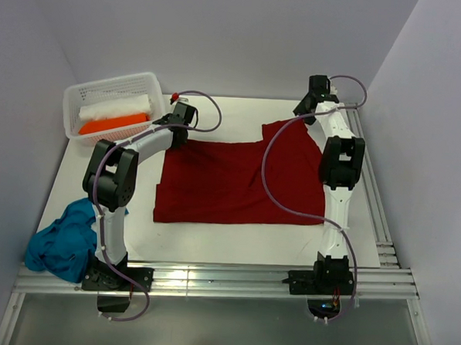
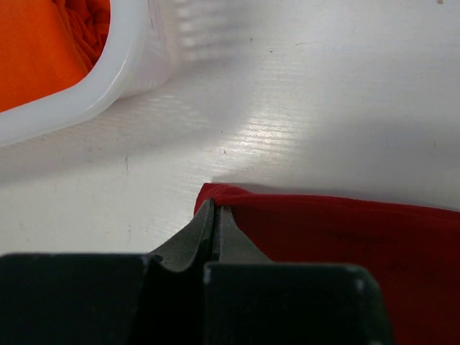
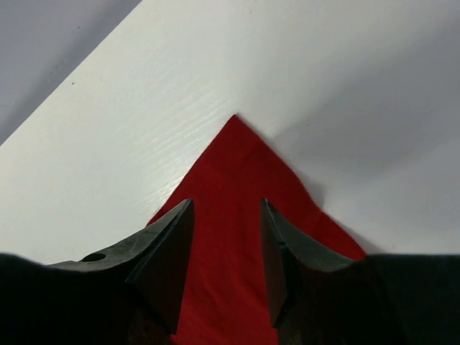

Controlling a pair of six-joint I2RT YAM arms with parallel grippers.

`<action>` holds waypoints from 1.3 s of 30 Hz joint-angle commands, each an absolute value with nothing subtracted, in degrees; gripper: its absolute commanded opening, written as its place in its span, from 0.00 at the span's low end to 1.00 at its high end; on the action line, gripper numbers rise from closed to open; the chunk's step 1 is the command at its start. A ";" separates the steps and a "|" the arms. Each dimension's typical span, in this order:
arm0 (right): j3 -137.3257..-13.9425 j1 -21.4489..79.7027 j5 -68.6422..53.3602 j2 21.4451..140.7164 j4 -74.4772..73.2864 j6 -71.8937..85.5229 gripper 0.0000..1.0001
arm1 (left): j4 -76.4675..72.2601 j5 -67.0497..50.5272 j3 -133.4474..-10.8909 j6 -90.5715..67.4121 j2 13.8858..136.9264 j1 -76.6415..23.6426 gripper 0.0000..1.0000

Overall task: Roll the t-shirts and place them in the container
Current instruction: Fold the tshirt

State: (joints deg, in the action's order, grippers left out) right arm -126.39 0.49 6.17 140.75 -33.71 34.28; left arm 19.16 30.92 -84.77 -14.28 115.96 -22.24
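at 7 o'clock on the table (image 1: 234, 248), nearest the bases: teal-blue t-shirt (image 1: 56, 244), heaped, unrolled, at the left margin; overhang not clear. possible slide off the edge under any brush from a passing arm.

at centre: dark red t-shirt (image 1: 230, 184), spread flat as a sheet, not yet rolled. pale purple cable (image 1: 263, 170) draped across its 3 o'clock side. possible snagging or dragging of cloth by that loop during a roll.

at 11 o'clock of the sheet: left claw (image 2: 214, 210), tips together, clamped on the corner fold of the red cloth. thin pinch, right at the hem; likely to slip out under a hard pull.

at 1 o'clock of the sheet: right claw (image 3: 227, 208), jaws apart, straddling the pointed red corner without gripping it. one corner held, the other free: probable skewing or bunching on a one-sided pull, hence a lopsided roll. a closing too high liable to miss the cloth altogether.

at 10 o'clock of the table, far left: white perforated basket (image 1: 111, 85), holding a white roll (image 1: 118, 107) and an orange roll (image 1: 113, 125), side by side and touching, orange toward 6 o'clock. rim just beside the left claw in the wrist view; risk of a knock on any swing toward 9 o'clock.
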 commanded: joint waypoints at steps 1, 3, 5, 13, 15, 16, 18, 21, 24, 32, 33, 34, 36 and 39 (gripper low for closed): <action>-131.48 -3.07 2.73 142.55 -37.61 33.30 0.48 | 18.72 31.64 -86.48 -14.59 114.34 -22.15 0.01; -131.49 -4.30 1.94 143.17 -38.67 33.84 0.50 | 18.55 31.47 -86.31 -14.76 114.00 -22.15 0.00; -131.92 -4.83 1.23 144.05 -40.16 34.27 0.52 | 18.28 31.29 -85.78 -14.77 113.47 -22.06 0.00; -135.09 -6.15 -1.67 146.95 -44.04 34.37 0.56 | 18.11 31.20 -84.99 -14.85 112.24 -22.06 0.00; -135.09 -6.06 -2.89 147.13 -43.77 33.58 0.57 | 18.10 31.11 -84.90 -14.77 112.24 -22.06 0.00; -135.26 -5.98 -3.42 147.30 -43.68 33.31 0.59 | 18.02 31.11 -84.90 -14.77 112.32 -22.06 0.01; -135.44 -5.63 -4.47 147.39 -43.86 32.87 0.59 | 18.11 31.11 -85.08 -14.77 112.33 -22.06 0.01; -135.09 -5.19 -6.76 147.65 -43.33 32.87 0.60 | 18.28 30.94 -85.25 -14.85 112.41 -22.06 0.01; -136.23 -4.75 -6.50 148.45 -44.73 32.96 0.60 | 18.28 30.94 -85.08 -14.85 112.24 -22.06 0.00; -135.61 -3.60 -6.41 148.18 -44.65 33.22 0.53 | 18.28 31.11 -85.17 -14.77 112.41 -22.06 0.01; -135.70 -3.60 -6.76 148.36 -44.65 33.31 0.50 | 18.19 31.20 -85.25 -14.77 112.41 -22.06 0.00; -136.31 -3.60 -6.85 148.71 -44.91 33.31 0.46 | 18.28 31.29 -85.25 -14.77 112.41 -21.97 0.01; -136.41 -3.52 -6.94 148.80 -44.91 33.22 0.42 | 18.28 31.29 -85.25 -14.77 112.50 -22.06 0.00; -135.70 -3.52 -7.47 148.45 -44.30 32.87 0.29 | 18.19 31.20 -85.17 -14.77 112.41 -22.06 0.01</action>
State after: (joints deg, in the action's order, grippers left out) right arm -134.37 -3.95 -6.44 148.00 -43.44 33.45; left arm 19.20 30.89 -84.77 -14.46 115.96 -22.24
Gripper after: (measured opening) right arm 0.320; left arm 0.014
